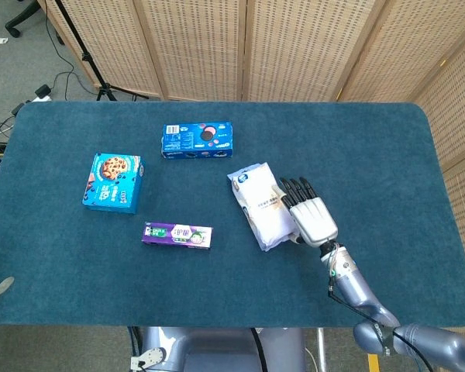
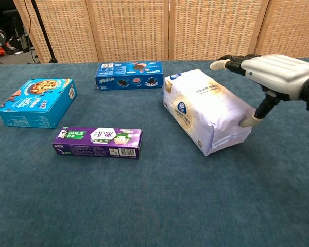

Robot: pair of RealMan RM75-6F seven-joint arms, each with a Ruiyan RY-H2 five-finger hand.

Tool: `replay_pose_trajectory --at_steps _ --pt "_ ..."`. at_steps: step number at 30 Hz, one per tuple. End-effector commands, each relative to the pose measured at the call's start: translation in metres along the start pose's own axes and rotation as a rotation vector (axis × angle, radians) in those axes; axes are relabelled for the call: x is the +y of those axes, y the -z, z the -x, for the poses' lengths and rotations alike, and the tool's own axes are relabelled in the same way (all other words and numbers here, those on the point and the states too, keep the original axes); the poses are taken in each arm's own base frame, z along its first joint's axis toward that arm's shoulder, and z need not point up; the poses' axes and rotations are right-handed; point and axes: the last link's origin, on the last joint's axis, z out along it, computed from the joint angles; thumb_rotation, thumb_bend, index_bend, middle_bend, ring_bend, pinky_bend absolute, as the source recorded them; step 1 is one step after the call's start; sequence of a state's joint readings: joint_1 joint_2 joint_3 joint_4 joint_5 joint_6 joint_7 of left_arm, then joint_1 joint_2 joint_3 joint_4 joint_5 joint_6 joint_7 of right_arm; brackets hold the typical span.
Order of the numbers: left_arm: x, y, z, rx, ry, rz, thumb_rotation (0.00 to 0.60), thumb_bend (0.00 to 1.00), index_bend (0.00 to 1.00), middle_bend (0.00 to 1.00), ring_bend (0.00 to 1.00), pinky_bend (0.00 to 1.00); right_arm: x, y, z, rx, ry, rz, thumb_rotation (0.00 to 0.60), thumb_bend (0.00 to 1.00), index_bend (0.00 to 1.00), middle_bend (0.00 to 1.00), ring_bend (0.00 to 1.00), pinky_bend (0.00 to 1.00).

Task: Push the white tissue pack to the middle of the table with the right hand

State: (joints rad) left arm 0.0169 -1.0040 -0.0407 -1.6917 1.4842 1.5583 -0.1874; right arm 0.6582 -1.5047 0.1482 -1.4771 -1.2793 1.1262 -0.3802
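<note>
The right hand (image 1: 310, 217) lies flat with fingers spread, pressing the right side of the tissue pack (image 1: 260, 204) near the table's (image 1: 372, 147) middle. The pack's long axis runs diagonally, its far end pointing toward the blue cookie box (image 1: 198, 140); a purple box (image 1: 177, 234) lies to its left

tissue pack (image 1: 261, 204) mid-table, right hand (image 1: 313, 219) against its right side, three boxes to its left

"DARLIE" on the purple toothpaste box (image 2: 97, 142); other packaging print too small to read.
</note>
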Motion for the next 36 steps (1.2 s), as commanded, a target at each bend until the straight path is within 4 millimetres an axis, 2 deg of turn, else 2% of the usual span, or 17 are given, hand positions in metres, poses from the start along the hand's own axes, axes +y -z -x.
replay_pose_trajectory --at_steps 1,7,20,24,27,29,31,33,34,36 --pt "0.000 0.000 0.000 -0.001 -0.002 0.000 0.600 0.00 0.00 0.00 0.00 0.00 -0.001 -0.010 -0.002 0.005 0.001 0.026 0.600 0.00 0.00 0.00 0.00 0.00" --pt "0.000 -0.001 0.000 -0.003 -0.001 0.000 0.600 0.00 0.00 0.00 0.00 0.00 0.002 -0.030 -0.007 0.023 0.029 0.090 0.600 0.00 0.00 0.00 0.00 0.00" --pt "-0.002 -0.003 0.000 -0.004 0.003 -0.009 0.600 0.00 0.00 0.00 0.00 0.00 0.023 -0.072 -0.016 0.040 0.044 0.223 0.600 0.00 0.00 0.00 0.00 0.00" --pt "-0.002 -0.003 -0.002 0.008 0.007 -0.018 0.600 0.00 0.00 0.00 0.00 0.00 0.039 -0.083 -0.027 0.057 0.112 0.264 0.600 0.00 0.00 0.00 0.00 0.00" --pt "-0.003 -0.005 -0.001 0.003 0.006 -0.029 0.600 0.00 0.00 0.00 0.00 0.00 0.049 -0.082 -0.039 0.047 0.156 0.283 0.600 0.02 0.00 0.00 0.00 0.00" --pt "-0.004 -0.007 0.000 -0.002 0.004 -0.037 0.600 0.00 0.00 0.00 0.00 0.00 0.054 -0.078 -0.054 0.056 0.174 0.288 0.600 0.21 0.00 0.00 0.00 0.00" --pt "-0.004 -0.008 0.000 -0.003 0.004 -0.042 0.600 0.00 0.00 0.00 0.00 0.00 0.055 -0.071 -0.067 0.054 0.149 0.283 0.600 0.66 0.01 0.00 0.00 0.00" --pt "-0.004 -0.011 0.002 -0.009 0.001 -0.043 0.600 0.00 0.00 0.00 0.00 0.00 0.053 -0.066 -0.083 0.078 0.091 0.278 0.600 0.91 0.04 0.00 0.00 0.01" --pt "-0.003 -0.011 0.002 -0.012 -0.001 -0.043 0.600 0.00 0.00 0.00 0.00 0.00 0.052 -0.065 -0.086 0.079 0.058 0.273 0.600 0.98 0.08 0.01 0.00 0.03" --pt "-0.002 -0.013 0.004 -0.021 -0.007 -0.037 0.600 0.00 0.00 0.00 0.00 0.00 0.047 -0.066 -0.092 0.076 -0.056 0.260 0.600 1.00 0.15 0.05 0.00 0.10"
